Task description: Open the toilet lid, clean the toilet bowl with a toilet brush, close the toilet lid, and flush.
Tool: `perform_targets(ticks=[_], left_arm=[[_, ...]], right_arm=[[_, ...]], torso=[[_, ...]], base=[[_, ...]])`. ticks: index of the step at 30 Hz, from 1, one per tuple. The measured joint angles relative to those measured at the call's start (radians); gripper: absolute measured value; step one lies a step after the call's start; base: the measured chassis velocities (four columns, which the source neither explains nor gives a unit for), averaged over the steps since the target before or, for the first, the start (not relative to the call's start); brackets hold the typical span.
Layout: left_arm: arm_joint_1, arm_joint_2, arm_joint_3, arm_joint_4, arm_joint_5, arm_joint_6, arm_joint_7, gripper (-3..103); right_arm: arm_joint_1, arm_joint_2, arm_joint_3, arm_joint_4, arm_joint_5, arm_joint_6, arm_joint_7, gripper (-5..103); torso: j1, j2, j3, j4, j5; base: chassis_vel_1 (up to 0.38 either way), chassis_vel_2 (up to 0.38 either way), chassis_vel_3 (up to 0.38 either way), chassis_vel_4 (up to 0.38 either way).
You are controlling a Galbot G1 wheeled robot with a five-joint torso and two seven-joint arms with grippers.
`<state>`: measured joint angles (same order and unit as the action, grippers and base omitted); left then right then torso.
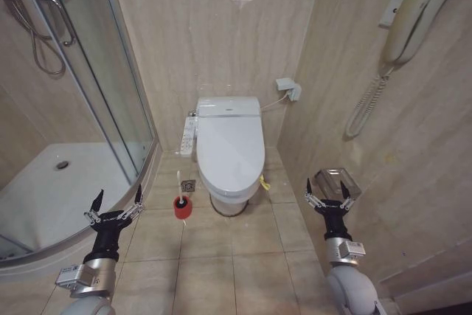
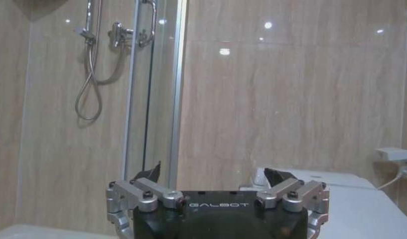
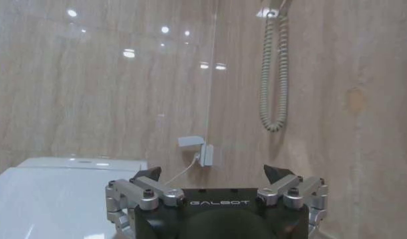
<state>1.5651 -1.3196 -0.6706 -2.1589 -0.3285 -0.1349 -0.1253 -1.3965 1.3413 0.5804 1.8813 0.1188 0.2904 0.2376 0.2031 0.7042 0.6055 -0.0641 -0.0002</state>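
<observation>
Down front you see toilet lid [image 1: 231, 145] shut, hiding the bowl, toilet brush [image 1: 181, 195] beside it; left gripper [image 1: 118, 200] and right gripper [image 1: 327, 192] both spread, empty.

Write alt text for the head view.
A closed toilet lid faces the robot, with the toilet brush on the floor to its left. The left gripper and right gripper hover open, empty, either side.

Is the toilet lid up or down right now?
Down. The toilet lid lies flat over the toilet bowl, its smooth top facing up; both grippers hover open, well short of it.
</observation>
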Motion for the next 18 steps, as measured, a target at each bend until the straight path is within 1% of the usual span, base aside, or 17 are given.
perform_targets(ticks=[7,18], left_arm=[[0.001,0.000,0.000,0.000,0.000,0.000,0.000,100],[0.000,0.000,0.000,0.000,0.000,0.000,0.000,100]], right_arm=[[-0.001,0.000,0.000,0.000,0.000,0.000,0.000,100],[0.000,0.000,0.000,0.000,0.000,0.000,0.000,100]], torso=[[-0.001,0.001,0.000,0.0001,0.0002],[0.000,0.000,0.000,0.0002,0.0002]], base=[[0.096,-0.112,-0.102,0.088],[-0.013,0.015,0.020,-0.011]])
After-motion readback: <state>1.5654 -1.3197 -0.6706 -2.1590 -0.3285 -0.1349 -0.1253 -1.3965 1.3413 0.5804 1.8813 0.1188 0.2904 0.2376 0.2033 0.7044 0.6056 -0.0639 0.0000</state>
